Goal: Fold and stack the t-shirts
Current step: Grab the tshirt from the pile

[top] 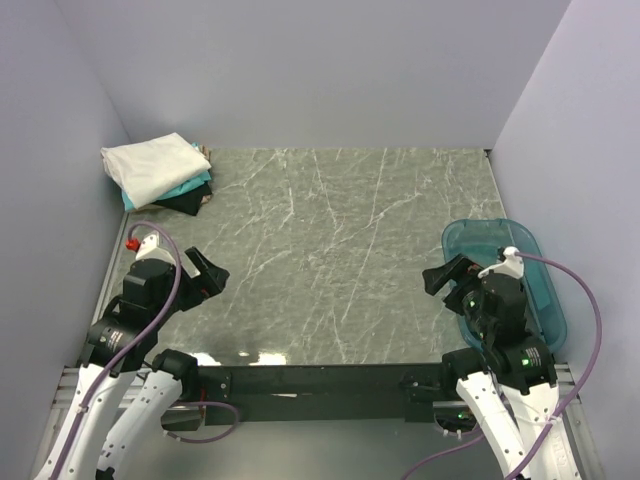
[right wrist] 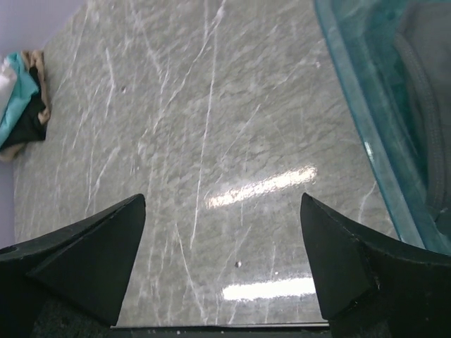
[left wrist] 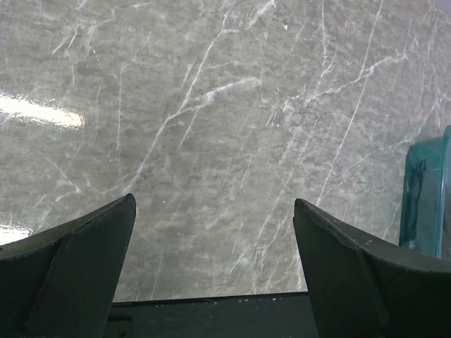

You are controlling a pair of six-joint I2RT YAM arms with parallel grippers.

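A stack of folded t-shirts lies in the far left corner: a white one (top: 150, 165) on top, a teal one (top: 192, 185) under it, then a black one, a tan-brown one at the bottom. The stack also shows in the right wrist view (right wrist: 21, 105). A dark charcoal-grey cloth (right wrist: 431, 77) lies inside the blue tub (top: 478, 237). My left gripper (top: 207, 268) is open and empty above bare table (left wrist: 213, 201). My right gripper (top: 447, 272) is open and empty next to the tub's left side (right wrist: 222, 197).
The translucent blue tub stands at the right edge of the marble table (top: 340, 240), partly under my right arm; it shows in the left wrist view (left wrist: 428, 197) and the right wrist view (right wrist: 352, 77). Lilac walls close in the left, back and right sides.
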